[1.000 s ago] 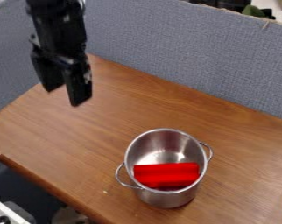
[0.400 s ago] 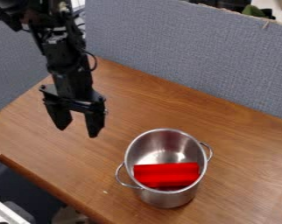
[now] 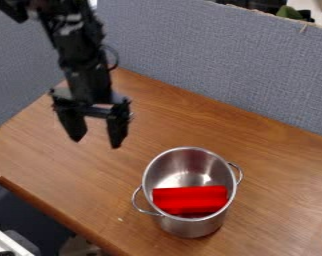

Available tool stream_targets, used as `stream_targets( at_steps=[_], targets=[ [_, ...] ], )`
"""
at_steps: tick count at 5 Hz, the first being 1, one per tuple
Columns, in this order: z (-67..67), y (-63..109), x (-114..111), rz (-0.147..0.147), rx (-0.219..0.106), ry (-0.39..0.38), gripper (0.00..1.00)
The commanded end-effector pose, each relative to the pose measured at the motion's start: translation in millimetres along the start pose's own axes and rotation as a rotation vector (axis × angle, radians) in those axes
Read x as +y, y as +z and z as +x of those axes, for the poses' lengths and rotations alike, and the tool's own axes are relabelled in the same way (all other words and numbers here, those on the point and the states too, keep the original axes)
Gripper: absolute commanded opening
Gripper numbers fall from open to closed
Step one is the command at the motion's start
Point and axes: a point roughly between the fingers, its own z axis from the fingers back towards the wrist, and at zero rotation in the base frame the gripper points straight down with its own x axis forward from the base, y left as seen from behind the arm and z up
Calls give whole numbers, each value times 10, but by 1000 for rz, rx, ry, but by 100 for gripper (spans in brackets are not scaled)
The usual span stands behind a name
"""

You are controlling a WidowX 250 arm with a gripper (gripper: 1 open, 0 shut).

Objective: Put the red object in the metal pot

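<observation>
already the red object [image 3: 189, 201] inside the metal pot [image 3: 191, 165], gripper [image 3: 97, 129] spread wide and empty above the table [image 3: 44, 150]

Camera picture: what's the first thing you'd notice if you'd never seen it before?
Probably the bright red object lying inside the shiny metal pot, which stands near the front right of the wooden table. Next comes the black gripper, hanging to the upper left of the pot with its two fingers spread open, pointing down and holding nothing.
</observation>
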Motion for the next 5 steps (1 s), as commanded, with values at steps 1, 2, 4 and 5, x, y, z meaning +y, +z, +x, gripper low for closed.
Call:
stream_targets(
  at_steps=[1, 2, 4, 5],
  targets=[
    [-248, 505, -484, 2, -41, -89, 100],
    [-403, 494, -596, 9, -41, -188, 100],
    [-539, 376, -607, -40, -18, -561, 100],
    [-470, 398, -600, -49, 8, -810, 100]
  ],
)
